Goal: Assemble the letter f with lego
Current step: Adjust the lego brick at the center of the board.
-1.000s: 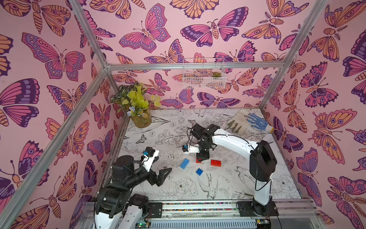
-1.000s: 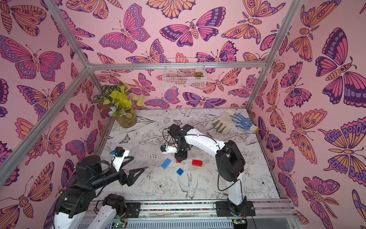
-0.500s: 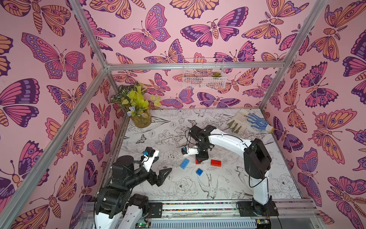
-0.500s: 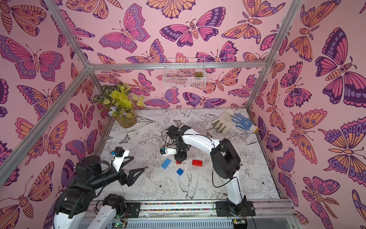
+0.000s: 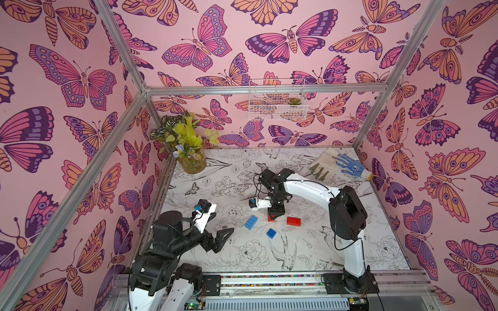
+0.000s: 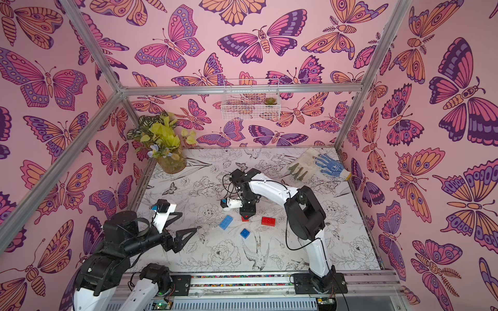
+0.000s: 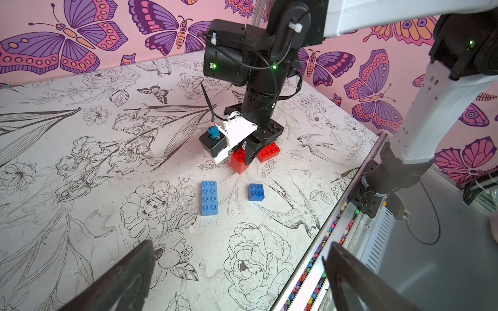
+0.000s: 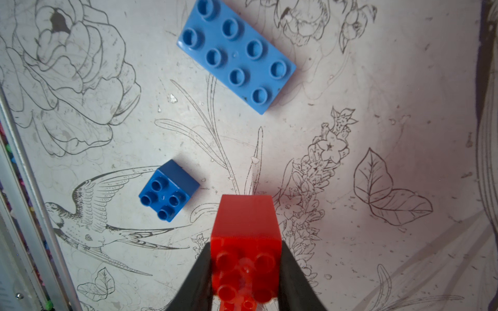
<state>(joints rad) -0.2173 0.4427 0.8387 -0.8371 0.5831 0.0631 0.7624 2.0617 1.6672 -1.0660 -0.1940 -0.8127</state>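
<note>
Our right gripper (image 5: pixel 275 214) points straight down and pinches the short red brick (image 8: pixel 245 242) by two opposite sides, studs up, low over the surface (image 5: pixel 377 242). We cannot tell whether the brick rests on the surface or hangs just above it.

The relation that matters next is between this brick and the long red brick (image 5: pixel 293 221). The long red brick lies just beside the short red brick, on the side toward the right arm's base, and the two are apart. In both top views its long axis seems to run roughly along the line between them, so one of its ends faces the held brick.

We judge that the joining move is a short sideways carry and a press down onto the studs, with little turning of the wrist.

The long blue brick (image 5: pixel 251 222) lies flat on the other side of the short red brick. The short blue brick (image 5: pixel 271 233) sits near the short red brick, toward the front rail.

Our left gripper (image 5: pixel 225 239) hangs spread wide and empty, well apart from the short red brick and beyond the long blue brick. The right arm is by far the nearer one.
</note>
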